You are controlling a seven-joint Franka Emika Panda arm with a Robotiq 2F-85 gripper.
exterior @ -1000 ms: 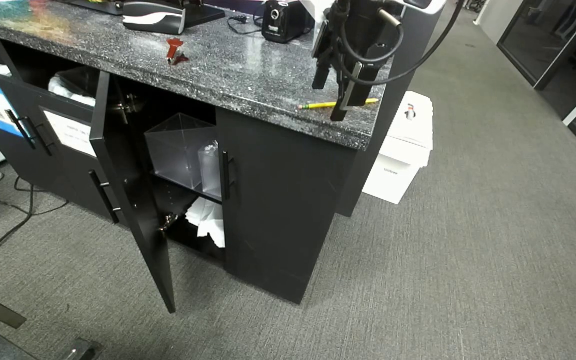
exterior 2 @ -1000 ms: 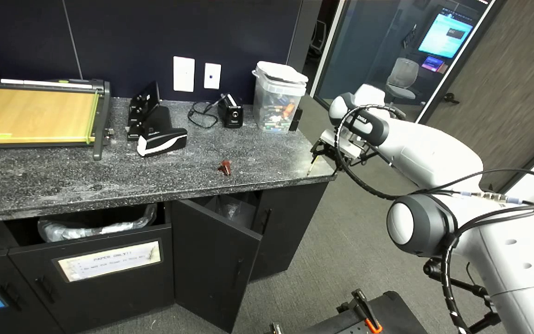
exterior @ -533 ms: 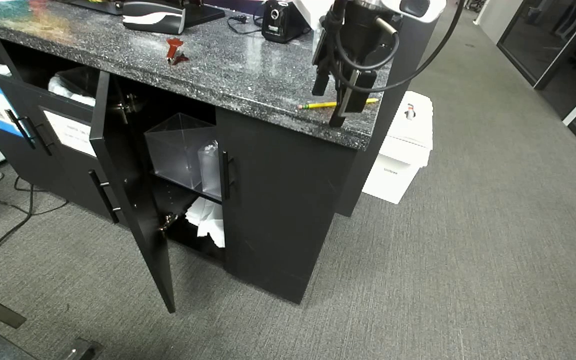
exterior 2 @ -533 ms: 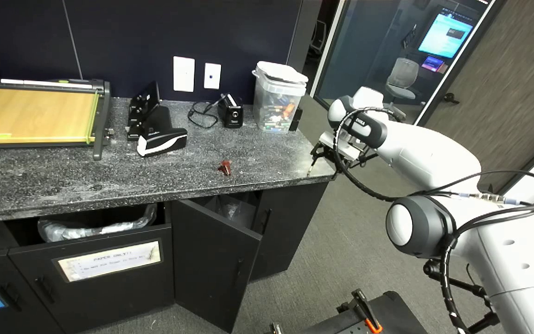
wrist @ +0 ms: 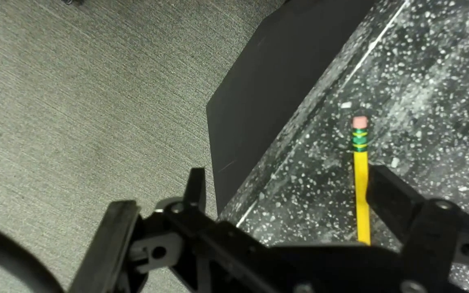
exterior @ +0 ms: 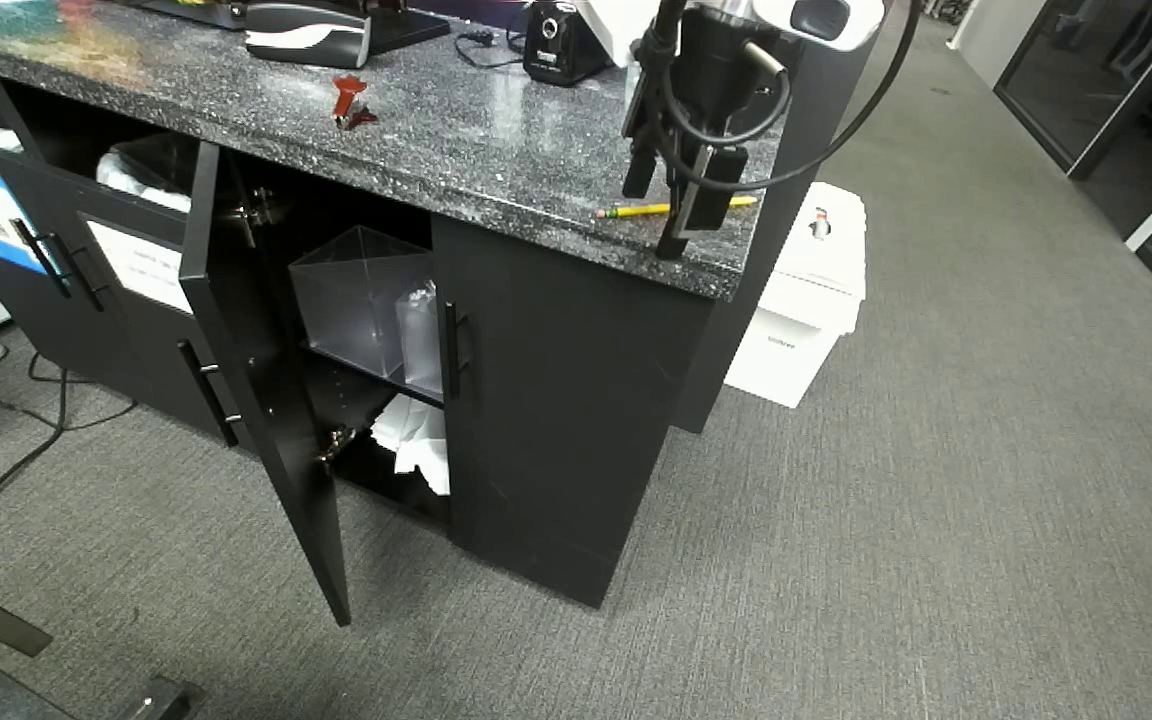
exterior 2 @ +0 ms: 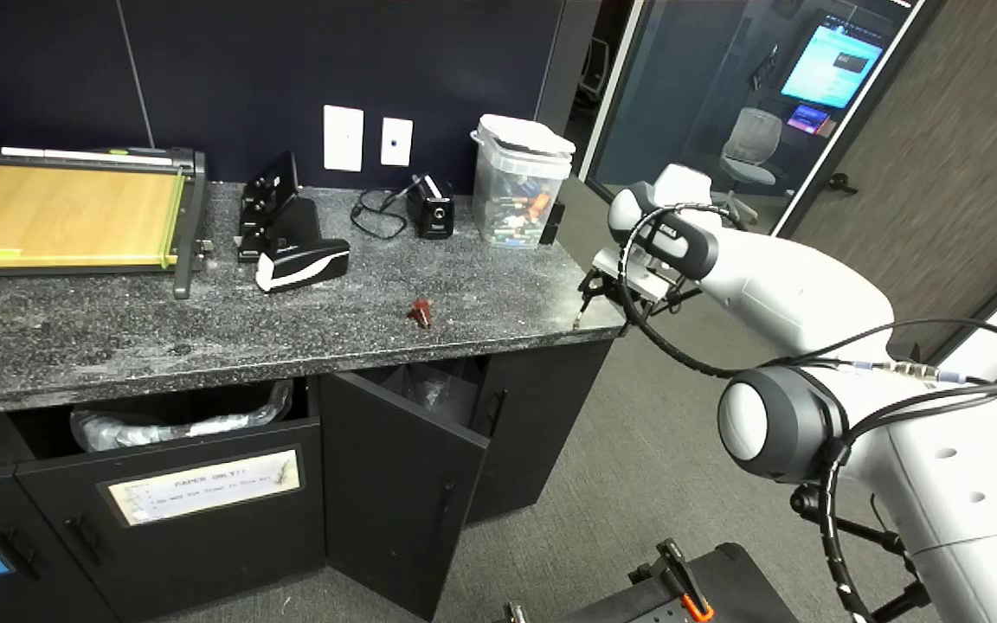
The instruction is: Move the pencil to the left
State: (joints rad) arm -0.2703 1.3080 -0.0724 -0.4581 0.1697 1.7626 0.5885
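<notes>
Spreading its two fingers wide apart, the gripper (wrist: pixel 285 177) at the end of the white arm (exterior 2: pixel 810 281) has nothing in its grasp. In the wrist view one finger shows against the carpet (wrist: pixel 75 122), while the other is just beside the pencil (wrist: pixel 361 179); whether those two touch I cannot tell. Yellow, with a pink eraser and a green band, the pencil lies flat on the speckled countertop (wrist: pixel 442 81), near the front edge at the end corner, and the gripper hides its other end from that camera. In an exterior view the pencil (exterior: pixel 641 210) passes behind a finger and shows on both sides. Below, a black cabinet door (exterior 2: pixel 403 493) stands open, and past the countertop's end a white bin (exterior: pixel 806 285) sits on the carpet. Well apart from the pencil is a red staple remover (exterior 2: pixel 420 312); beyond it lie a black and white stapler (exterior 2: pixel 304 264) and a small black box (exterior 2: pixel 434 215). Toward the back wall (exterior 2: pixel 230 78) stand a clear tub (exterior 2: pixel 524 164) of colourful things (exterior 2: pixel 537 206) and, at the opposite end, a paper cutter (exterior 2: pixel 66 212). Two white plates (exterior 2: pixel 343 138) are fixed to that wall. Farthest off, behind a glass panel (exterior 2: pixel 672 112), are a grey chair (exterior 2: pixel 751 138) and a lit screen (exterior 2: pixel 827 73).
</notes>
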